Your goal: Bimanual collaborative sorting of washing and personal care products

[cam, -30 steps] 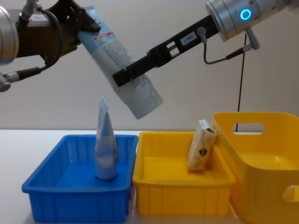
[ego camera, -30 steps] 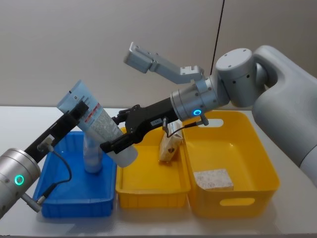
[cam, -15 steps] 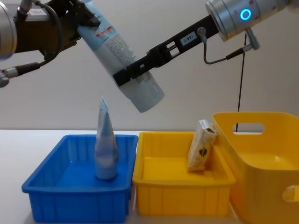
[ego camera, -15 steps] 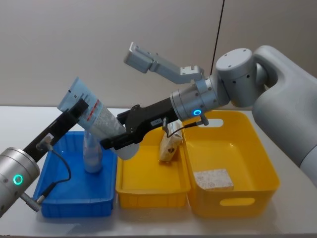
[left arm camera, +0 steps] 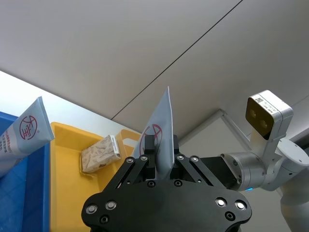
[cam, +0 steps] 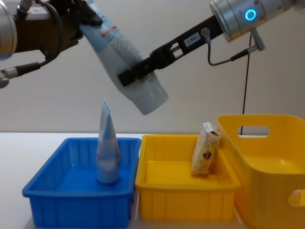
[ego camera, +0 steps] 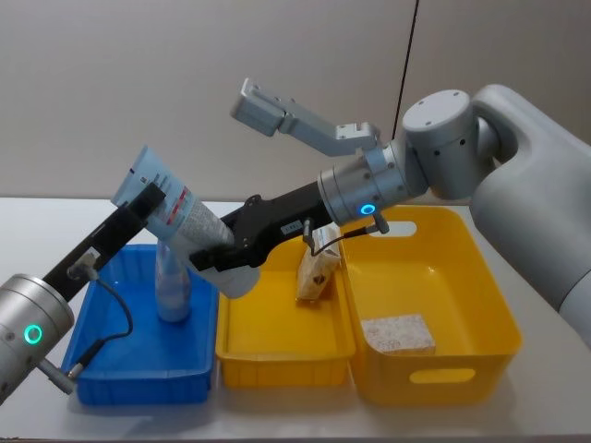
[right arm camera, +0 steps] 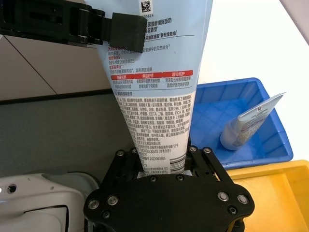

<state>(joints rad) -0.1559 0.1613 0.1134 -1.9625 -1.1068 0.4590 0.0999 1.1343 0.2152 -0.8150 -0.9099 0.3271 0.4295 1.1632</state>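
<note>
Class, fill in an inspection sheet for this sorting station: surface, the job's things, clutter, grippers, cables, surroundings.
Surface: pale table carrying a blue bin, small yellow bin and large yellow bin.
Job's things: held tube tilted in the air; second tube upright in the blue bin; one pack leaning in the small yellow bin, another pack flat in the large one.
Clutter: nothing seen.
Grippers: left gripper on the tube's crimped end, right gripper near its cap end.
Cables: black leads on both wrists.
Surroundings: plain wall.
</note>
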